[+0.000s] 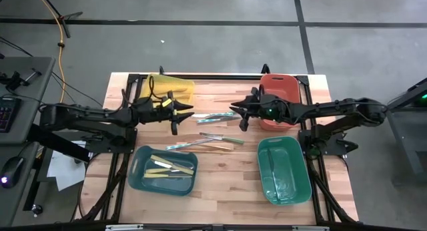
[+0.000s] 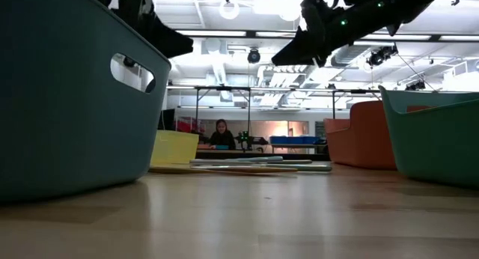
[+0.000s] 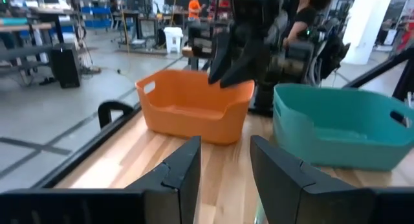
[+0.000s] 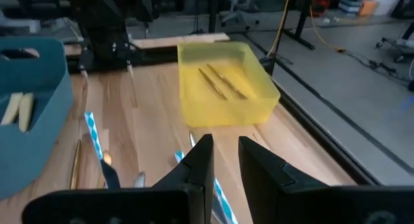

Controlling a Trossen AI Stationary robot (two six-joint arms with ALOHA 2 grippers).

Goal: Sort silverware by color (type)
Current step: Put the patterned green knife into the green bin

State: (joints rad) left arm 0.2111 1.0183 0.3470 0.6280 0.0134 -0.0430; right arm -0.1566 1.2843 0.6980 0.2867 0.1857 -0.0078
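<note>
Loose silverware lies flat on the wooden table between my two grippers: teal-tinted pieces [image 1: 215,117], and silver and gold-tan ones [image 1: 212,143]. In the right wrist view a blue-striped piece [image 4: 93,129] and a gold one [image 4: 76,163] show. Cream pieces [image 1: 171,166] rest in the dark teal bin [image 1: 137,174], and gold ones [image 4: 222,82] in the yellow bin [image 4: 223,107]. My left gripper [image 1: 183,117] [image 3: 224,179] hovers open left of the pile. My right gripper [image 1: 237,117] [image 4: 226,162] hovers to its right, open by a narrow gap and empty.
An orange bin [image 1: 279,97] sits at the far right behind my right gripper, and a green bin [image 1: 283,169] at the near right. Bare wood lies along the near edge between the two near bins. A person [image 2: 221,135] sits far beyond the table.
</note>
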